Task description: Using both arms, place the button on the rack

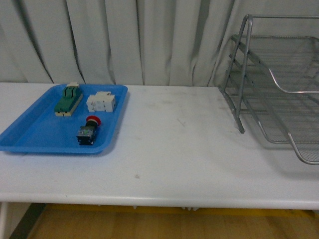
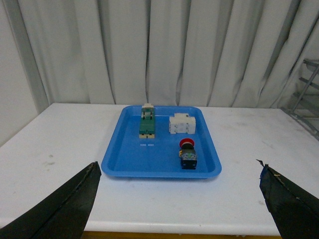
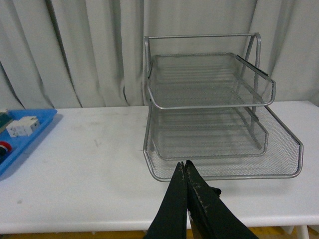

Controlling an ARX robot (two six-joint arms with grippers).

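My left pincer [image 2: 178, 166] gapes wide, empty; ahead, one button [image 2: 188, 152] lies in one blue tray [image 2: 142, 160] with one green block [image 2: 147, 125], one white block [image 2: 180, 123]. My right pincer [image 3: 184, 165], closed on nothing, faces one rack [image 3: 209, 105].

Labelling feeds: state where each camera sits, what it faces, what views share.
Front: on the robot's body, facing the table; tray left, rack right; no arm shows.
Left wrist: on the left arm, facing tray and button; open left gripper shows.
Right wrist: on the right arm, facing the rack; shut right gripper shows.
All share the tray.
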